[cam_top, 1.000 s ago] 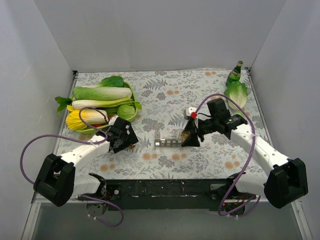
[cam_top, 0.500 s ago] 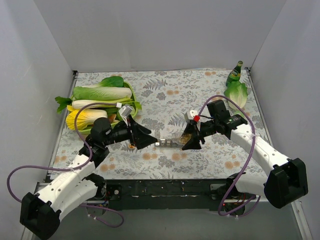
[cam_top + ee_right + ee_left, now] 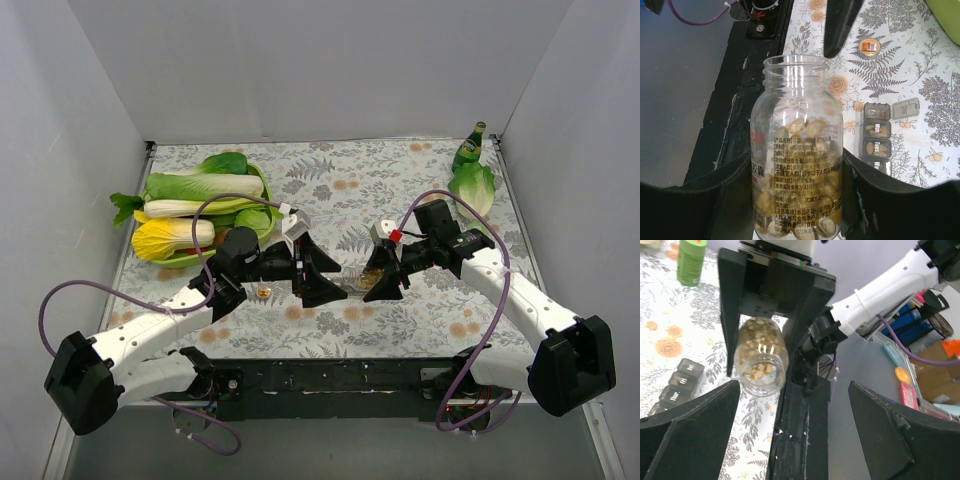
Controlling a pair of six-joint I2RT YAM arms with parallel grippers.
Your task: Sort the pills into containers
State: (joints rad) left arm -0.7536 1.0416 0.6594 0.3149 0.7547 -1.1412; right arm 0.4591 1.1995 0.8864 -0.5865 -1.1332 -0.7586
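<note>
Pills, likely light, smooth and prone to roll, sit in the rigid open bottle clenched by its body in the right pincer at centre frame near the containers, while the left pincer gapes, released.

Clear jar of tan pills, smoky-grey containers, fern-printed tablecloth

Containers partly behind fingers, jar base cropped

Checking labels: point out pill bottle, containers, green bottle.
pill bottle [image 3: 796,165], right wrist view, printed label.
containers [image 3: 876,147], right wrist view, Tues compartment.
green bottle [image 3: 466,153], top external view, body.
</note>
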